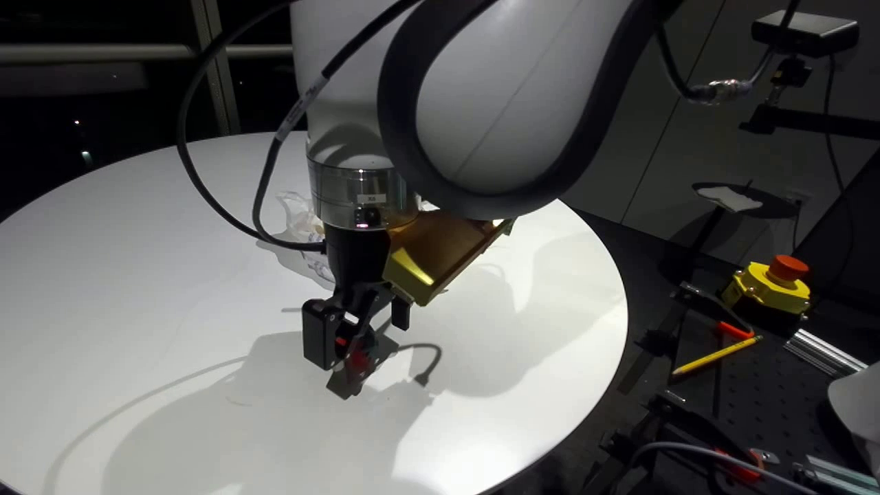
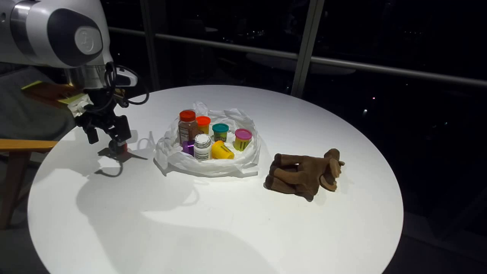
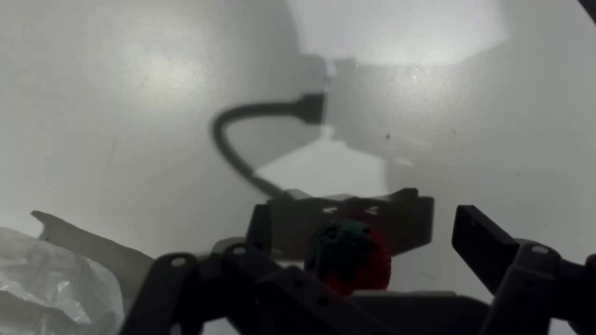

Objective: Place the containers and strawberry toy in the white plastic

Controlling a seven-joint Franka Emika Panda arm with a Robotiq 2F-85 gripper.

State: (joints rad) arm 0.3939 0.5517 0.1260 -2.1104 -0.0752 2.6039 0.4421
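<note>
The claw [image 3: 364, 232] is gaping over the strawberry [image 3: 351, 260], which is lying on the tabletop [image 2: 304, 232] outside the bag [image 2: 207, 168]. Apparently the pick is pending; the next move is calling for lowering, then closing.

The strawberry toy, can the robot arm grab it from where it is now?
Probably yes. The pincer is open, and in the wrist view the strawberry toy shows between its fingers. Nothing seems to block the way; the white plastic is off to the side. It might just need to go lower.
</note>
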